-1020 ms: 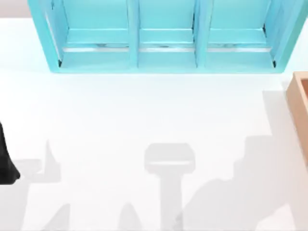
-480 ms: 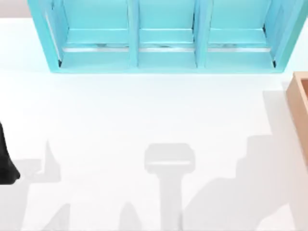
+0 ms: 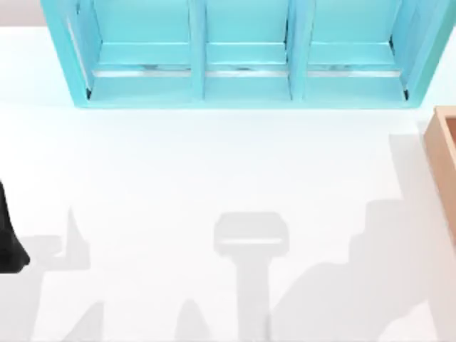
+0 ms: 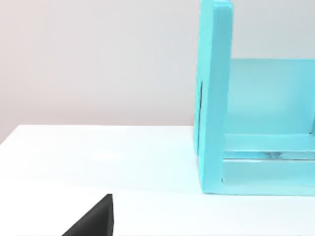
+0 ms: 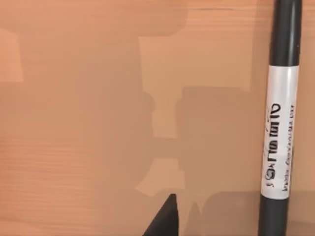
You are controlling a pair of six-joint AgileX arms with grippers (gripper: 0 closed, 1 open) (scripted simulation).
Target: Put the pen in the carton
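Slim black-ended pen with printed white barrel (image 5: 278, 132) lying on tan cardboard carton (image 3: 443, 153) floor, carton at table's 3 o'clock edge, big turquoise shelf unit (image 3: 242, 53) at 12 o'clock, left arm parked at 9 o'clock, jaw state of both grippers cannot be told.

Matt cardboard carton (image 5: 98, 98), smooth pen (image 5: 280, 123)

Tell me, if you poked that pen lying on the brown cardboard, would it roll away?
Probably, if poked from the side. The pen looks round and smooth along its barrel, so it would likely roll across the flat cardboard floor of the carton. It also looks stiff and straight, so it should not bend. Being so slim, it is likely light and could slip in a loose grip.
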